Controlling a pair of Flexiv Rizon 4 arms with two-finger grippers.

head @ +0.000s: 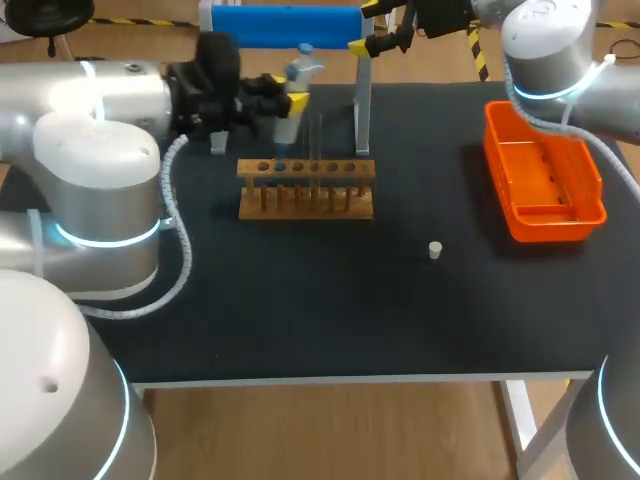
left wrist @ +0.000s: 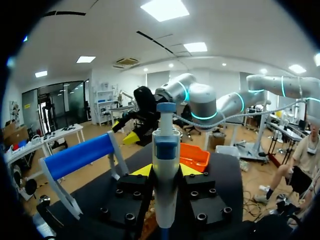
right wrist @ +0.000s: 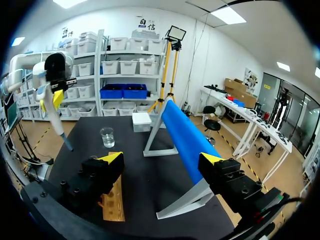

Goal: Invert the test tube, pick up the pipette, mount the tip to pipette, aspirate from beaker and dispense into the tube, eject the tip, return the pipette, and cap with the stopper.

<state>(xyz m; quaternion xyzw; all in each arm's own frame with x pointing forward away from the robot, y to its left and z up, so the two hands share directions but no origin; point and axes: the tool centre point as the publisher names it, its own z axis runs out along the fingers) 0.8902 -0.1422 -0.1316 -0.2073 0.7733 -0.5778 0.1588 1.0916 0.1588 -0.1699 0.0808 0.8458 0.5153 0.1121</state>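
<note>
We have the pipette (left wrist: 166,145) pinched in our left gripper (left wrist: 166,172). The yellow-tipped fingers press its white barrel from both sides, just under the blue collar, and it hangs upright with its narrow end pointing down over the left end of the wooden rack (head: 305,187). We judge it to be light, stiff and smooth plastic. A grip on the thick barrel looks right, since a hold nearer the top would leave the long lower end free to swing. The thin end is the part to guard, because a knock on the rack's top board could bend it or throw it off line. The test tube (head: 318,145) stands upright in the rack a few holes to the right. It is clear glass, hard to make out and surely brittle, so sideways moves at that height call for care. Our right gripper (right wrist: 161,160) has its fingers spread wide with nothing between them, and it sits at the back beside the blue-barred stand (head: 285,25), whose upright post stands just behind the rack's right end. The beaker (right wrist: 107,136) is to the left of the rack (we cannot tell how full it is). The small, light stopper (head: 435,250) lies alone on the open table (head: 300,310), well apart from the rack and the orange bin (head: 545,180). The near half of the table gives the most room to move.
</note>
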